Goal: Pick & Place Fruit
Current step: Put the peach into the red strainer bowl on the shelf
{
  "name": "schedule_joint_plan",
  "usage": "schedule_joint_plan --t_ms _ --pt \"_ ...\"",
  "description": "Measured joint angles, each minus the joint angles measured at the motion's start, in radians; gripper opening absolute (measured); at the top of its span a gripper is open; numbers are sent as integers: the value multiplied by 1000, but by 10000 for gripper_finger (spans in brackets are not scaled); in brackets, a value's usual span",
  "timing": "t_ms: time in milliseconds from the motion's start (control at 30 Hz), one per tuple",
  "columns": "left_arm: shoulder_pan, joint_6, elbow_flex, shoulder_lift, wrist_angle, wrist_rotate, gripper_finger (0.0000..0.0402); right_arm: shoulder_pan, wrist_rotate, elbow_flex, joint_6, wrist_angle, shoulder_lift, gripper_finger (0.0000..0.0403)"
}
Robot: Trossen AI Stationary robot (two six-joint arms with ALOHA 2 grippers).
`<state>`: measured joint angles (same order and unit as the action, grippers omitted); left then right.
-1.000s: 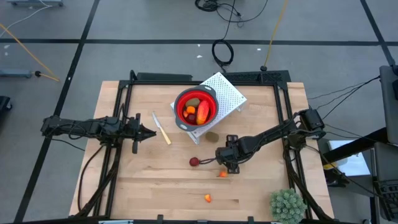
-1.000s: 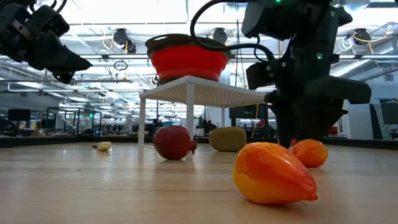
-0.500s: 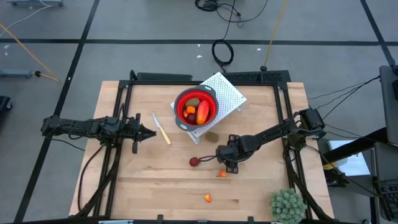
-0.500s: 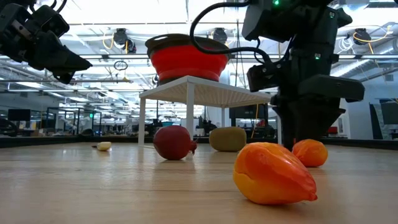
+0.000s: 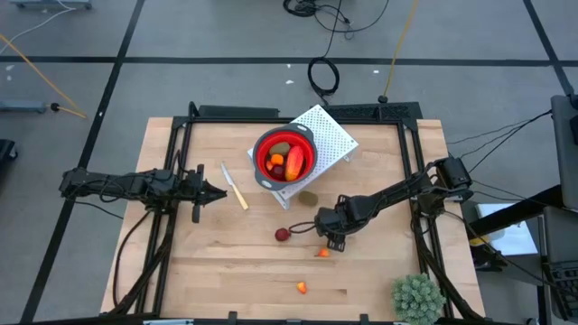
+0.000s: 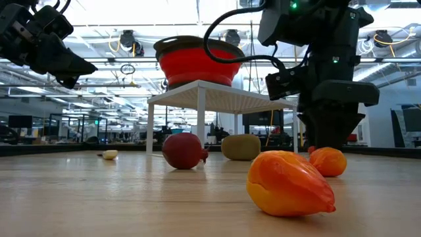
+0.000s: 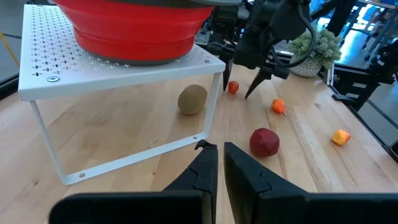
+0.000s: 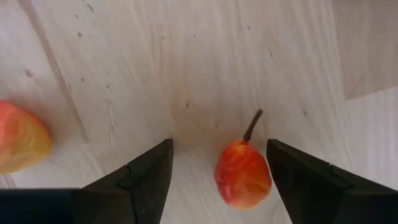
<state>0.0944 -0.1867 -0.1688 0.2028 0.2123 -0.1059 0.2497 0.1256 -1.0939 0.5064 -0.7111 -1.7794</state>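
You are seeing the right gripper point(image 8: 217, 165) hovering spread over a small stemmed fruit point(image 8: 242, 175), near the red bowl point(image 5: 284, 155); the left gripper point(image 5: 215, 192) is waiting, pressed together.

Wooden table point(image 5: 217, 262): scattered fruit point(image 5: 283, 235), knife point(image 5: 236, 188).

**Arm and gripper status**

Left arm: extended across the table's left side, lying low and roughly level, pointing toward the table centre. The left gripper point(image 5: 217, 192) is raised above the tabletop, its fingers point(image 7: 205, 167) pressed nearly together, holding nothing.

Right arm: reaches from the right edge toward the table centre, elbow bent, wrist angled downward. The right gripper point(image 5: 322, 239) points at the tabletop, close above it. Its fingers point(image 8: 148, 169) stand apart, nothing clamped between them.
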Motion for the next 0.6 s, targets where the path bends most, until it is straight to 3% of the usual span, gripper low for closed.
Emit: schedule_joint_plan --t_ms 233,600 --pt "0 0 0 0 0 0 26 3 -23 0 45 -11 0 235" --pt "0 0 0 0 0 0 26 4 -33 0 99 1 0 137"
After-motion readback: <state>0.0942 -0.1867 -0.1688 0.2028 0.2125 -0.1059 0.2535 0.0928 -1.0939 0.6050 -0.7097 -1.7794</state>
